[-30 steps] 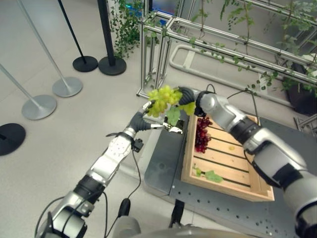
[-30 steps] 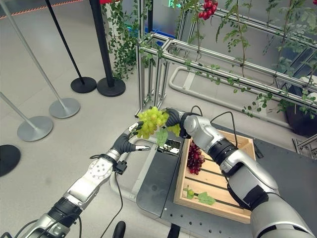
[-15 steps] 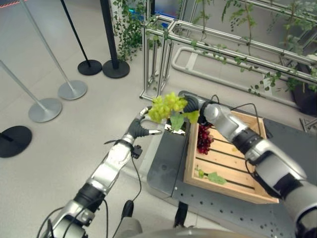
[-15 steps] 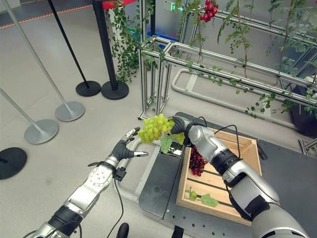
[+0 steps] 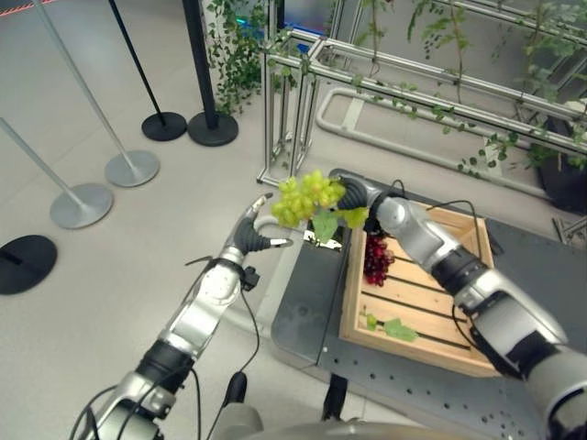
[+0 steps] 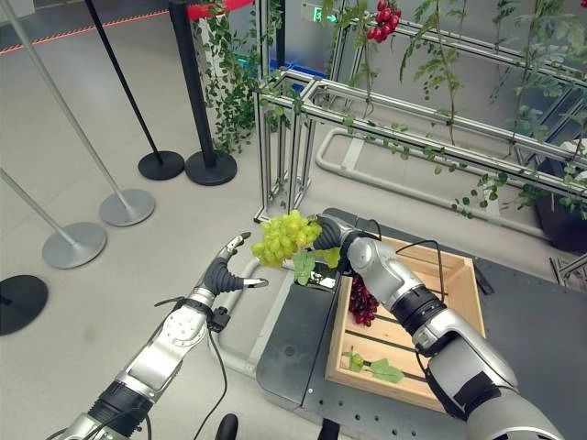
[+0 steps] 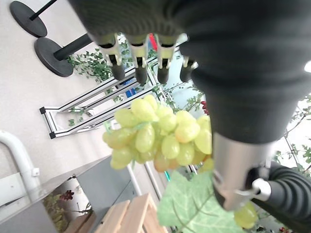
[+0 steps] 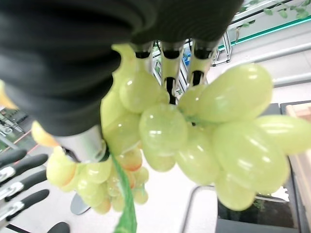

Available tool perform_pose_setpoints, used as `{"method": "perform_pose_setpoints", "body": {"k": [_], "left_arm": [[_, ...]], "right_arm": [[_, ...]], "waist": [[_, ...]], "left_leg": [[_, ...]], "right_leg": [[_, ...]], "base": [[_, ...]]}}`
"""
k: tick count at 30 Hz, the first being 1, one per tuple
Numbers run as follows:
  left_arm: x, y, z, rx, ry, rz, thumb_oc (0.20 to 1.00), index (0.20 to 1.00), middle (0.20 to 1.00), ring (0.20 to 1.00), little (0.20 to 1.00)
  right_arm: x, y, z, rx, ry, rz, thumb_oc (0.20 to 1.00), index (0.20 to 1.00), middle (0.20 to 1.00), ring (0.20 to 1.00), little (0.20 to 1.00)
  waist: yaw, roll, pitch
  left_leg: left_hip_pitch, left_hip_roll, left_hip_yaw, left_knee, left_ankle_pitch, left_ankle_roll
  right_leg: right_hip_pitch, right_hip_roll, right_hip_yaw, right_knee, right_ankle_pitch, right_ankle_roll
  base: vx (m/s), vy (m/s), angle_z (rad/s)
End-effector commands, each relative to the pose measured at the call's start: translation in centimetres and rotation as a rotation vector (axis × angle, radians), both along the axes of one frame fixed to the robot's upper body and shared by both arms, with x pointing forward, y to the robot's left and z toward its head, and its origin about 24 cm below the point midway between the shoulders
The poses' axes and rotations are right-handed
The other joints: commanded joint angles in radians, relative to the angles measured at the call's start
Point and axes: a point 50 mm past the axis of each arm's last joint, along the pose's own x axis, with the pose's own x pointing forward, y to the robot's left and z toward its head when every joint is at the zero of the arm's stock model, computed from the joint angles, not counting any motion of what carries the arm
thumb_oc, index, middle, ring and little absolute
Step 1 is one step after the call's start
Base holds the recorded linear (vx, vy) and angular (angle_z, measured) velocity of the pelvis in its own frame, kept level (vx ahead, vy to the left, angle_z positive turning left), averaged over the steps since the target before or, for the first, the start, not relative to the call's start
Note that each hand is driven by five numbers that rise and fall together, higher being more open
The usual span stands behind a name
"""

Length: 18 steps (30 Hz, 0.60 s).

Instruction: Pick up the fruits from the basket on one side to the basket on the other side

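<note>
A bunch of green grapes (image 5: 307,194) with a leaf hangs in the air past the left end of the wooden crate (image 5: 456,343). My right hand (image 5: 354,193) is shut on the bunch from the right, fingers and thumb (image 8: 82,141) curled round it (image 8: 194,131). My left hand (image 5: 254,233) is open just below and left of the bunch, fingers (image 7: 139,65) straight. The grapes (image 7: 160,138) hang just beyond the tips of those fingers and the thumb (image 7: 238,170); I cannot tell if they touch. In the crate lie red grapes (image 5: 376,258) and a green leaf (image 5: 395,327).
The crate stands on a dark grey platform (image 5: 310,302). Behind it rises a metal frame (image 5: 303,64) with vines, and red grapes (image 6: 382,18) hang on it. Stanchion bases (image 5: 81,203) stand on the floor to the left.
The camera has shifted a little. My right hand still holds the green grapes, and my left hand stays open beside them, slightly further left of the bunch.
</note>
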Motion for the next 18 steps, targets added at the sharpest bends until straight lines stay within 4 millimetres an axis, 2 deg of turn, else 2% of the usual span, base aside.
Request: {"method": "perform_pose_setpoints", "body": {"k": [1,18], "left_arm": [[1.1,-1.2,1.5,0.036,-0.090,-0.030,1.000,1.000,1.000,1.000,1.000],[1.6,-3.2,0.5,-0.018,-0.063,-0.008,1.000,1.000,1.000,1.000,1.000]], "right_arm": [[0.6,1.1,4.3,0.088,-0.162,0.016,0.200,0.200,0.200,0.200,0.200],[-0.5,4.5,1.9,0.168,-0.094,0.073,0.200,0.200,0.200,0.200,0.200]], "waist": [[0.002,-0.030,-0.034],[-0.008,-0.028,-0.043]], "left_leg": [[-0.047,-0.030,0.013,-0.005,-0.025,0.041],[-0.034,-0.031,0.015,-0.009,-0.028,0.045]], "right_leg": [[0.107,-0.106,-0.064,0.126,-0.214,0.112],[0.120,-0.104,-0.069,0.127,-0.216,0.109]], "base": [[0.00,0.000,0.00],[0.00,0.000,0.00]]}}
